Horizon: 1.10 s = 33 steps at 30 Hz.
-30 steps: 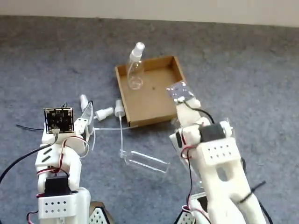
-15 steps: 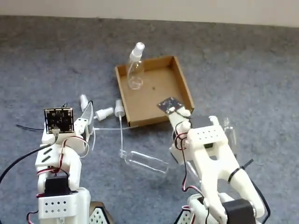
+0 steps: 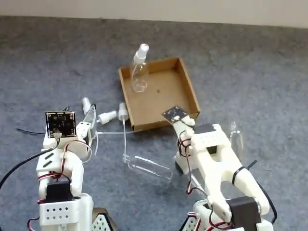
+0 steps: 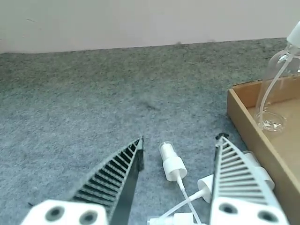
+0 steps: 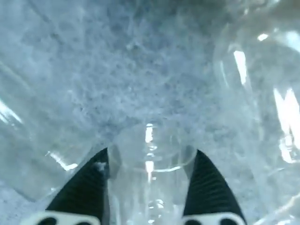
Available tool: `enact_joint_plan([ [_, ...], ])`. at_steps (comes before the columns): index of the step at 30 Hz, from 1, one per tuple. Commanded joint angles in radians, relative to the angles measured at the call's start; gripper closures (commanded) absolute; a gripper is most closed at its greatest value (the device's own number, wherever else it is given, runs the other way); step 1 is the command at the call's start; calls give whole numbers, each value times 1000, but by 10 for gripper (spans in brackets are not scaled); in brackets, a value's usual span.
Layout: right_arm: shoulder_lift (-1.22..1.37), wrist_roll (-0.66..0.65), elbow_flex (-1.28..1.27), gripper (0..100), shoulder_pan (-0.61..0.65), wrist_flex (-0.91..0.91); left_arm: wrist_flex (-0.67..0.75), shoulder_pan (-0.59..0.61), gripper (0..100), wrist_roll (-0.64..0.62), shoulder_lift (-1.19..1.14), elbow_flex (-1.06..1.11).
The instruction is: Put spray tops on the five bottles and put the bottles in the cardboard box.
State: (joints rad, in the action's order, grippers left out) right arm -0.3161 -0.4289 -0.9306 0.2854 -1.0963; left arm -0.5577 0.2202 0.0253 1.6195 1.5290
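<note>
Right wrist view: a clear bottle (image 5: 150, 201) sits between the right gripper's (image 5: 150, 155) fingers, which are closing on its sides over grey carpet (image 5: 140, 70). A capped bottle (image 3: 139, 74) stands in the box (image 3: 190, 94). The left gripper (image 4: 180, 139) hangs part open over loose spray tops (image 4: 172, 163) — just beside the box.
</note>
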Motion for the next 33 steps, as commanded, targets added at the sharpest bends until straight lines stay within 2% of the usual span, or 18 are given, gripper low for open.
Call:
enact_joint_plan([
  [1,-33,-11,110,995,-7,-102,17,10,779,9,2,-4],
  [8,-225,-9,420,995,-18,-380,17,10,779,9,2,-4],
  [10,-257,-9,521,995,-71,-432,17,10,779,9,2,-4],
  [12,-255,-11,604,995,-177,-444,17,10,779,9,2,-4],
  [17,-131,-9,725,995,-498,-318,17,10,779,9,2,-4],
  [20,16,-6,727,995,-624,-211,17,10,779,9,2,-4],
  [26,295,94,742,995,-766,-76,17,10,779,9,2,-4],
  [33,426,98,854,995,-812,-67,17,10,779,9,2,-4],
])
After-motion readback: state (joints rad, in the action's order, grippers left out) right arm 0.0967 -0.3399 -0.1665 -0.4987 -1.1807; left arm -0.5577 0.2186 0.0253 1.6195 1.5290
